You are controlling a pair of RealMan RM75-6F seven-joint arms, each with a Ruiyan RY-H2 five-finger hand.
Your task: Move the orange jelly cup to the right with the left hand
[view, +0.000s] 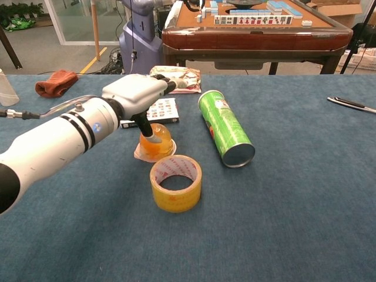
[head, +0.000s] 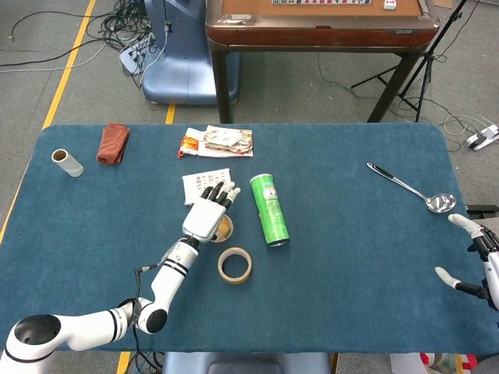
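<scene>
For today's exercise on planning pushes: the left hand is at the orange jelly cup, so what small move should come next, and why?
Probably a short further push rightward. The left hand rests against the orange jelly cup, which sits between the card and the tape roll, with bare cloth between it and the green can.

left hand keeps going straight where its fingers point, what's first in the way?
Probably the snack packet lying beyond the white printed card; the green cylindrical can lies off to the side. Depth is unclear, so it may pass over the packet.
</scene>
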